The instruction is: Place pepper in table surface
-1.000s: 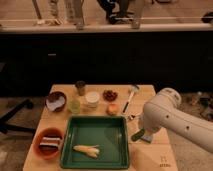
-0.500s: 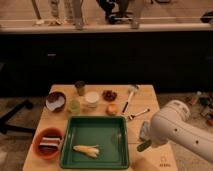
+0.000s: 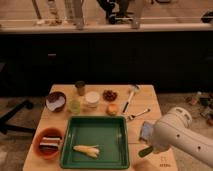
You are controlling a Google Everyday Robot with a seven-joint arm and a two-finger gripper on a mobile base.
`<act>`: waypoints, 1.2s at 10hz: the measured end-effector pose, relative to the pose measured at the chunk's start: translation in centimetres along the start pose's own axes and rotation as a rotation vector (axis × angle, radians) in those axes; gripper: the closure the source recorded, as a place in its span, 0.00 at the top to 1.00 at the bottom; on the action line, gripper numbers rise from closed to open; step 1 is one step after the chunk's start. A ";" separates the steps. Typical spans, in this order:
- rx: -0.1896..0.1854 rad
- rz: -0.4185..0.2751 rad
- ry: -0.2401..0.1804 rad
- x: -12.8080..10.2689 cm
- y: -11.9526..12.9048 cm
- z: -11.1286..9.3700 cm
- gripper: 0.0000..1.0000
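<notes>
Pincer (image 3: 145, 145) closed on slim green pepper (image 3: 145, 151), low over tabletop (image 3: 145, 97) beside green tray (image 3: 95, 125). Probably light, smooth, slightly bendy; best held mid-body.

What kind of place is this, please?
Probably a lab set up as a kitchen: a wooden table with bowls, a green tray, a long dark counter behind. The robot's shut hand holds the pepper.

End effector (image 3: 146, 148) holds pepper (image 3: 145, 151) right of tray (image 3: 95, 156).
</notes>
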 end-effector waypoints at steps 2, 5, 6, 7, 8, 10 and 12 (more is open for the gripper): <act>-0.014 0.004 -0.009 0.1 0.1 0.6 0.00; -0.028 0.013 -0.018 0.3 0.4 1.4 0.00; -0.031 0.022 -0.021 0.4 0.8 1.6 0.00; -0.031 0.030 -0.024 0.5 1.0 1.8 0.00; -0.030 0.039 -0.028 0.6 1.4 2.0 0.00; -0.029 0.056 -0.034 0.7 2.3 2.5 0.00; -0.026 0.067 -0.040 0.9 3.1 3.0 0.00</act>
